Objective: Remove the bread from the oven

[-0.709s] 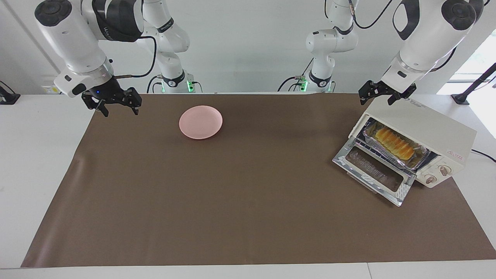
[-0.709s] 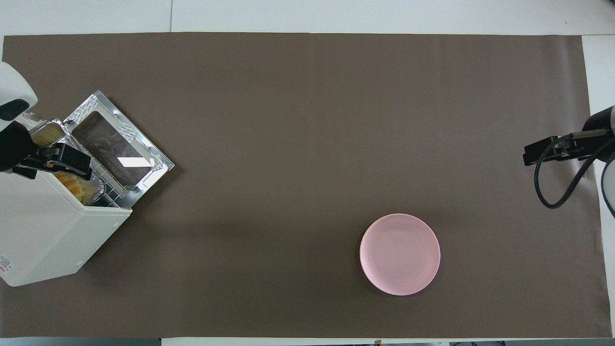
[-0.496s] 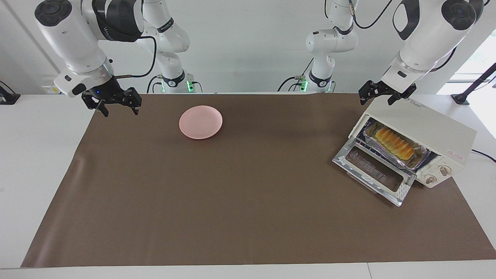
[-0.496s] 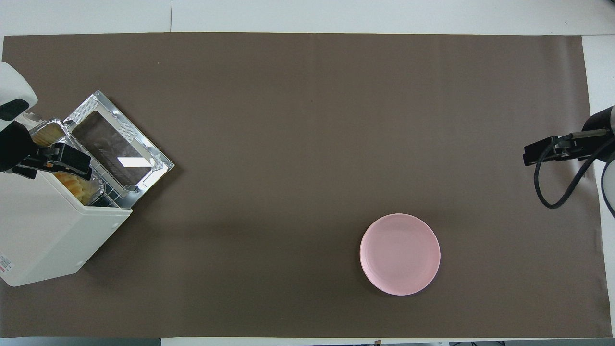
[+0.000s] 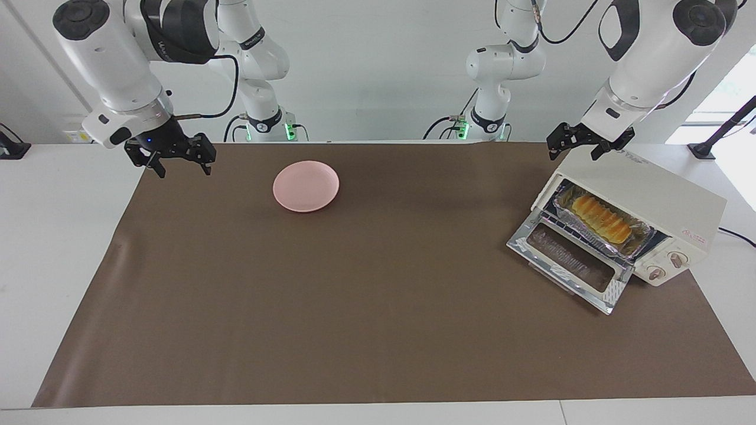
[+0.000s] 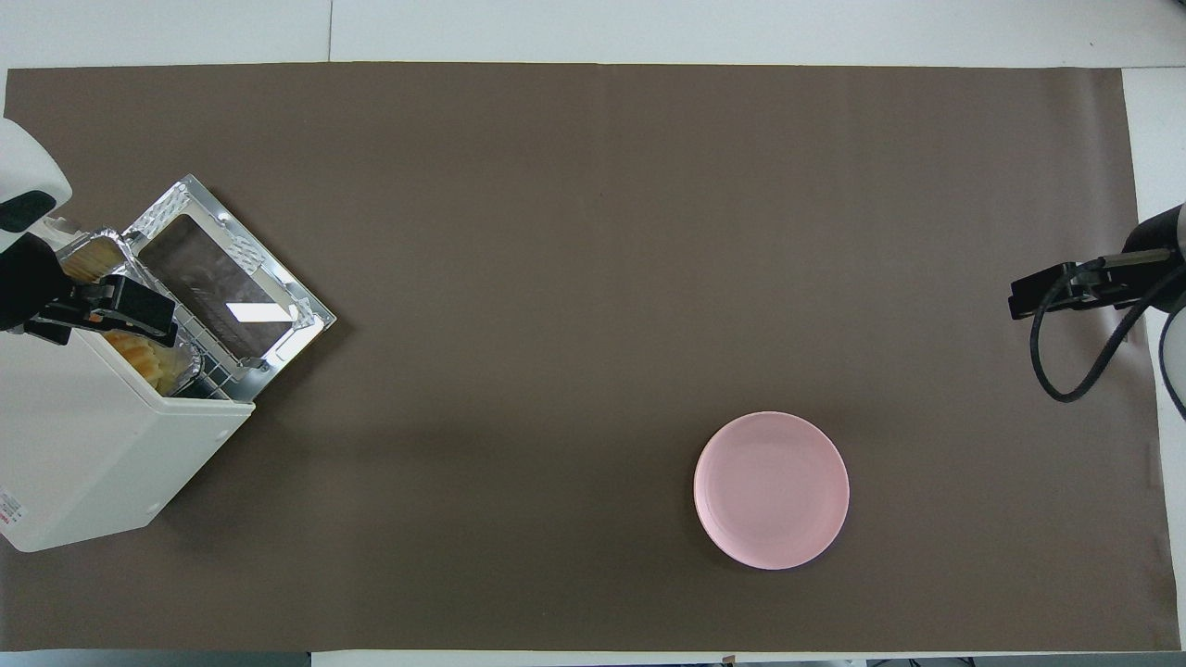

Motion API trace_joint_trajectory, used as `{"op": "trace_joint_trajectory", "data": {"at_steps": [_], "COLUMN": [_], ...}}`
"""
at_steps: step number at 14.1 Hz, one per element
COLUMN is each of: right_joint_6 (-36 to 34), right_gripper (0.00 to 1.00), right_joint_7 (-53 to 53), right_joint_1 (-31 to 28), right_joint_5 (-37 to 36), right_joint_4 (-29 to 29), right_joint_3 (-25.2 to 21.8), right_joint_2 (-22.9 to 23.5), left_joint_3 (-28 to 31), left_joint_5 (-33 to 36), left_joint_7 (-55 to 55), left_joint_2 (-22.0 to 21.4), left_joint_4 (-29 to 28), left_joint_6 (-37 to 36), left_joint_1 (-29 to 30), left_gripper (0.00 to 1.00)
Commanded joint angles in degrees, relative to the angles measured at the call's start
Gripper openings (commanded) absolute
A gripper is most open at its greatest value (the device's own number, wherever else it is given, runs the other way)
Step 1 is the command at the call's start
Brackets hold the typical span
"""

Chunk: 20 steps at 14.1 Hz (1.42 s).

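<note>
The cream-white oven [image 5: 649,192] [image 6: 93,445] stands at the left arm's end of the table, its glass door [image 5: 570,262] [image 6: 227,283] folded down flat. Inside, the golden ridged bread [image 5: 601,219] [image 6: 139,352] lies in a crinkled foil tray [image 5: 641,243] on the wire rack. My left gripper [image 5: 573,154] [image 6: 93,320] hangs open over the oven's top edge above the doorway, holding nothing. My right gripper [image 5: 183,171] [image 6: 1047,296] waits open and empty over the mat's edge at the right arm's end.
A round pink plate [image 5: 306,186] [image 6: 771,489] sits on the brown mat [image 5: 378,307] toward the right arm's end, close to the robots. White table [image 5: 59,236] borders the mat on all sides but the robots' side.
</note>
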Motion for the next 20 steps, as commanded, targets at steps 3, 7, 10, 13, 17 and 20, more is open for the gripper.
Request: {"op": "trace_joint_trajectory", "data": {"at_steps": [3,7,10,13,17,20], "right_joint_6": [-0.5,-0.5,-0.5,-0.5,-0.5,-0.5], "right_gripper": [1.00,1.00,1.00,1.00,1.00,1.00], "right_joint_7": [-1.6,-1.6,-1.6,-1.6,-1.6,-1.6], "right_joint_1": [-0.6,-0.6,-0.6,-0.6,-0.6,-0.6], "right_joint_5": [-0.7,-0.7,-0.7,-0.7,-0.7,-0.7], "right_joint_4": [-0.5,-0.5,-0.5,-0.5,-0.5,-0.5], "right_joint_3": [0.5,0.5,0.5,0.5,0.5,0.5], "right_joint_2": [-0.8,-0.8,-0.8,-0.8,-0.8,-0.8], "left_joint_3": [-0.1,-0.2,0.0,0.0,-0.2,0.2], "left_joint_5": [-0.6,-0.6,0.3,1.1,4.9,7.9], "left_joint_7": [0.3,-0.1,-0.1,-3.2,-21.2,-32.4], "left_joint_2": [-1.8,-1.9,-2.2,-0.5,8.3,19.7], "left_joint_4": [-1.9,-1.4,-1.5,-1.6,2.6,13.4], "left_joint_6": [1.3,2.2,2.6,7.8,9.4,9.3], "left_joint_1": [1.1,0.9,1.1,1.1,-1.6,-4.9], "left_gripper": [1.00,1.00,1.00,1.00,1.00,1.00]}}
